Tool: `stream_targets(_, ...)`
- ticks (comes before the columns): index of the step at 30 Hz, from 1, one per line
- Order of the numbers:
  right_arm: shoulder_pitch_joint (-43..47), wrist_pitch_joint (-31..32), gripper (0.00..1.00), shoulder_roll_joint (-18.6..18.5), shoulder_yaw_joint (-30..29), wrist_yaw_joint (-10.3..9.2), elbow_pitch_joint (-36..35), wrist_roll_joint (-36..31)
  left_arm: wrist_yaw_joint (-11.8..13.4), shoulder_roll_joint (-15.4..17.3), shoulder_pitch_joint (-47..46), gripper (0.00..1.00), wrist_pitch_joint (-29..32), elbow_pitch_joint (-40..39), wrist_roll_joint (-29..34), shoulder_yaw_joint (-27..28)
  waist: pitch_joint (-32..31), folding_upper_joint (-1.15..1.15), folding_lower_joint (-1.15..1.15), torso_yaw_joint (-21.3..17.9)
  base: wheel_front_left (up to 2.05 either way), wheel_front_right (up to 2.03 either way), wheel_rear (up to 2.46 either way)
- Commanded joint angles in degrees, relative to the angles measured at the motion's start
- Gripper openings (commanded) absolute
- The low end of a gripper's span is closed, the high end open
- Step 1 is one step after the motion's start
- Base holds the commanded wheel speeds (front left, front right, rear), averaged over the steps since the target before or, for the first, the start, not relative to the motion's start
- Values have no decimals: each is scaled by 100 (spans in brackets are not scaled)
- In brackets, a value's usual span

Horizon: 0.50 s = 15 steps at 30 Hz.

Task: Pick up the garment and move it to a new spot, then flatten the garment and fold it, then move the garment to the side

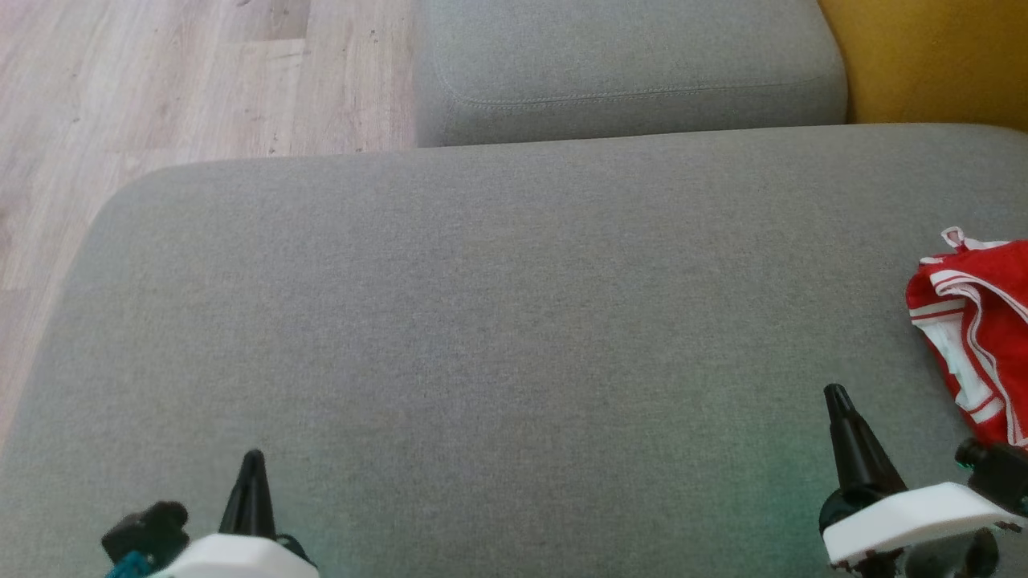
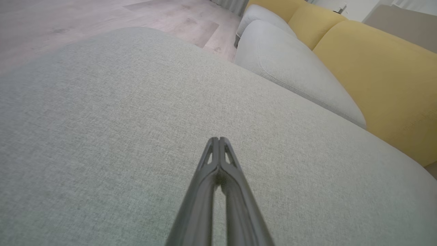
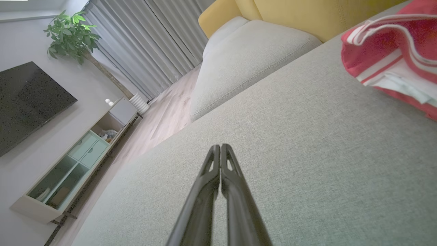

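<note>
Main seat cushion [image 1: 482,321]: broad grey woven surface with rounded corners. It carries the garment, and both grippers hover low over its near edge.
Floor [image 1: 161,80]: pale wood-look planks, beyond the cushion's left and far sides.
Backrest [image 1: 932,56]: mustard-yellow upholstery at the far right, behind the grey cushions.
Second cushion [image 1: 626,72]: smaller grey seat pad with a stitched seam, set against the far edge of the main cushion.
Curtains [image 3: 143,44]: grey, pleated and full-length, seen in the right wrist view on the far wall.
Media cabinet [image 3: 78,160]: long low unit with pale green doors and glass fronts, standing against the white wall.
Television [image 3: 27,102]: dark blank screen mounted on the wall above the cabinet.
Plant [image 3: 71,36]: leafy green plant on a thin stem, beside the curtains.
Garment [image 1: 984,337]: red cloth with white stripes, crumpled in a heap on the right side of the main cushion and cut off by the head view's edge. It lies to the right of the right gripper's fingers and apart from them.
Right gripper [image 1: 837,395]: the two dark fingers are pressed together at the tips with nothing between them, pointing across bare cushion.
Left gripper [image 1: 253,459]: fingers likewise together and empty, at the lower left, well apart from the garment.
</note>
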Motion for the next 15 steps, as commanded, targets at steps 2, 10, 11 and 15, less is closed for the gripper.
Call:
stream_targets(2,-285,-62,0,-117,-2,-1,-117,226,-64,31,-346,0,25,-138,-161,229,2,0,0,0,0,0,0)
stream_targets(10,-403,-84,0,-134,-22,-1,23,751,-225,-79,-409,0,123,-101,-574,432,13,0,0,-2,0,0,0)
stream_targets(11,-418,-87,0,-135,-25,-1,40,816,-246,-93,-417,0,135,-96,-626,457,14,0,0,-2,0,0,0)
stream_targets(15,-478,-96,0,-142,-37,-1,111,1077,-326,-149,-449,0,184,-75,-832,559,20,0,0,-3,0,0,0)
